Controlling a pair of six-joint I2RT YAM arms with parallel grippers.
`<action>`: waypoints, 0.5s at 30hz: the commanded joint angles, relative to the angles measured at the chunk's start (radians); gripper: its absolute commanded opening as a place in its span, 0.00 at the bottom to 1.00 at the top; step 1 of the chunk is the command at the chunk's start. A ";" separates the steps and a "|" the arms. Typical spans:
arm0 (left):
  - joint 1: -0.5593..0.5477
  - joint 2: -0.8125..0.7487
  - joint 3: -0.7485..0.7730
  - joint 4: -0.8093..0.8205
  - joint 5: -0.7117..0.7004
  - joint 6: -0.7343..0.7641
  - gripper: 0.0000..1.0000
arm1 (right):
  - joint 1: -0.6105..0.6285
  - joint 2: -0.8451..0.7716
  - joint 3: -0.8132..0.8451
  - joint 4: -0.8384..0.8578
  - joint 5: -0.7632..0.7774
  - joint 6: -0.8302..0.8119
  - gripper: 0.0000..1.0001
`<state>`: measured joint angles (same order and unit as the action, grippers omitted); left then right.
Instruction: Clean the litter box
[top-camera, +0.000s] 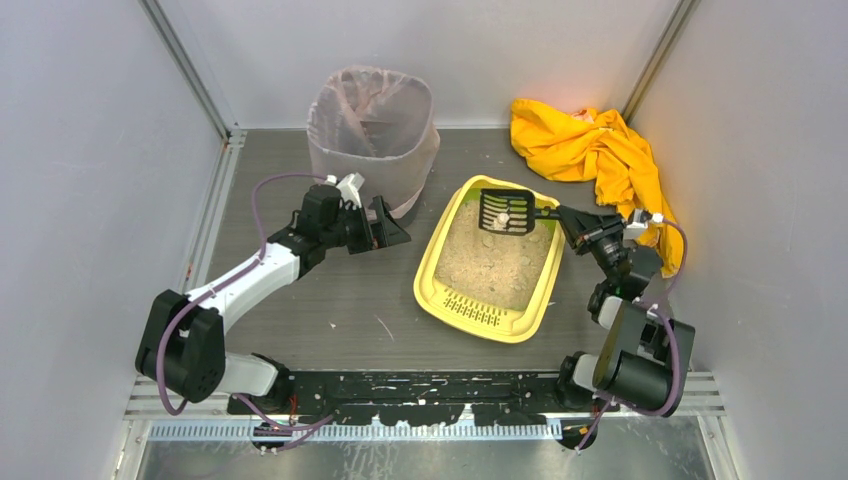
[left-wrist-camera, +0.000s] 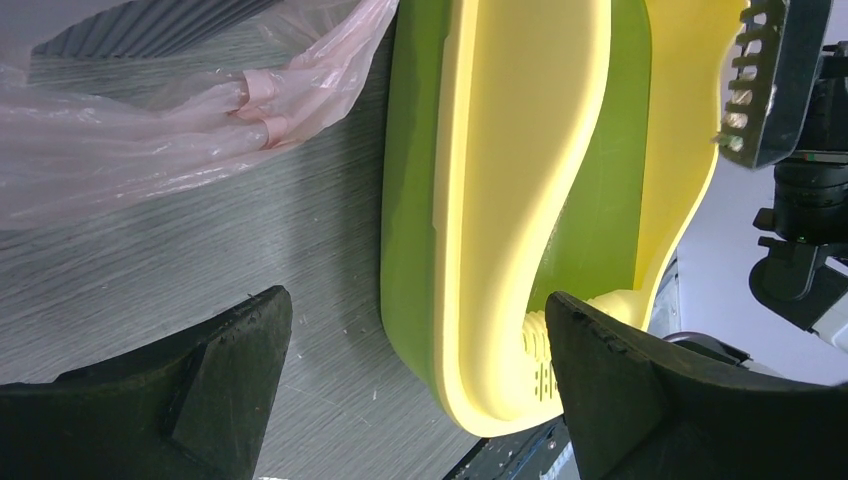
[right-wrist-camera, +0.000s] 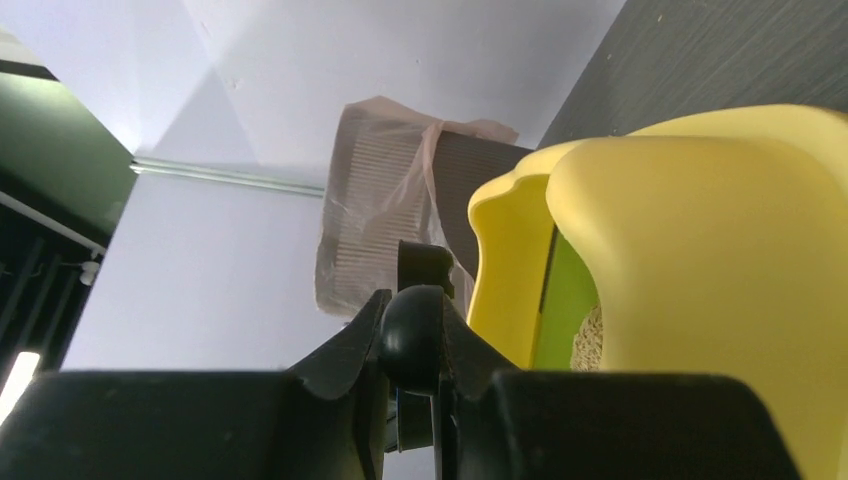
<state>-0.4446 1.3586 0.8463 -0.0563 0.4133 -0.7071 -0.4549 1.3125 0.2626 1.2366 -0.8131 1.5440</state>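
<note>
The shallow yellow rectangular plastic litter box (top-camera: 428, 272), green-walled with beige litter inside, lies just right of the worktop's middle; over its far end hangs a black slotted plastic scoop (top-camera: 505, 211) bearing a pale clump (top-camera: 503, 217), its handle clamped in the right end effector (top-camera: 563, 221); the left end effector (top-camera: 392, 231) gapes wide and empty beside the tall pink-bagged bin (top-camera: 372, 140) at the far edge; the step seems to be disposal; next the scoop should travel level to that bin, then tip.

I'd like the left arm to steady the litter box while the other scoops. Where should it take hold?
Probably the long left rim of the litter box, approached from the left. That raised lip looks thin enough to pinch, it faces the open left end effector, and it lies clear of the scoop held over the far end.
</note>
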 joint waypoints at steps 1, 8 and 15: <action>0.004 0.006 0.003 0.051 0.023 -0.010 0.96 | 0.037 -0.142 0.054 -0.224 -0.011 -0.188 0.01; 0.001 0.017 -0.001 0.092 0.037 -0.023 0.96 | 0.075 -0.269 0.108 -0.546 0.034 -0.346 0.01; -0.005 0.033 0.002 0.100 0.055 -0.033 0.96 | 0.050 -0.242 0.079 -0.490 0.030 -0.325 0.01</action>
<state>-0.4458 1.3972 0.8444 -0.0143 0.4431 -0.7311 -0.3893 1.0687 0.3294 0.7155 -0.7830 1.2377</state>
